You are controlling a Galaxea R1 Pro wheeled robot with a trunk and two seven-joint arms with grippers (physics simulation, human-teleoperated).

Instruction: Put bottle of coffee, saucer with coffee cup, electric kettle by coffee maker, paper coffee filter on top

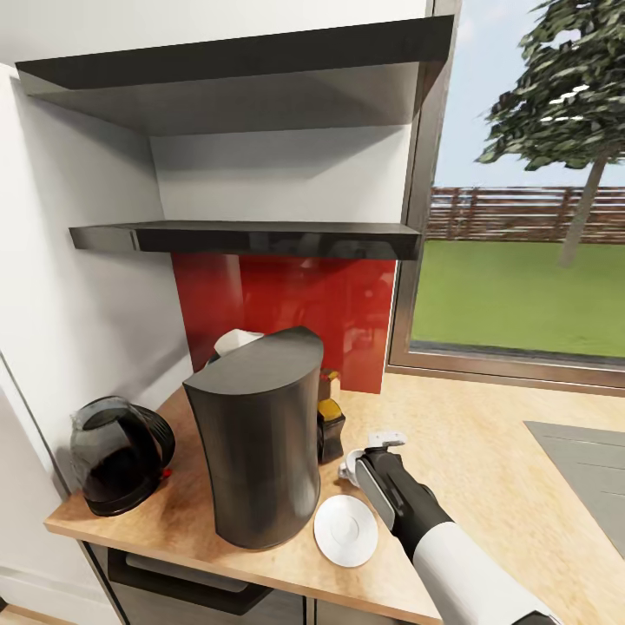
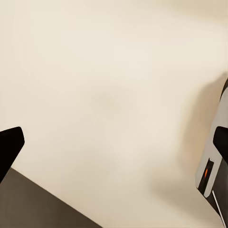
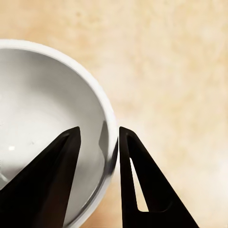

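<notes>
The tall dark grey coffee maker stands near the counter's front edge. A white saucer lies flat just right of its base. My right gripper hangs over the counter behind the saucer, open around the white coffee cup's rim. One finger is inside the bowl and the other outside the rim. The black electric kettle sits at the counter's left corner. A yellow-and-brown bottle of coffee stands behind the coffee maker. A white paper filter peeks over the maker's top. My left gripper is open, facing a cream surface.
The wooden countertop runs right toward a grey cooktop. Two dark shelves hang above a red backsplash. A white wall closes the left side, and a window is at the right.
</notes>
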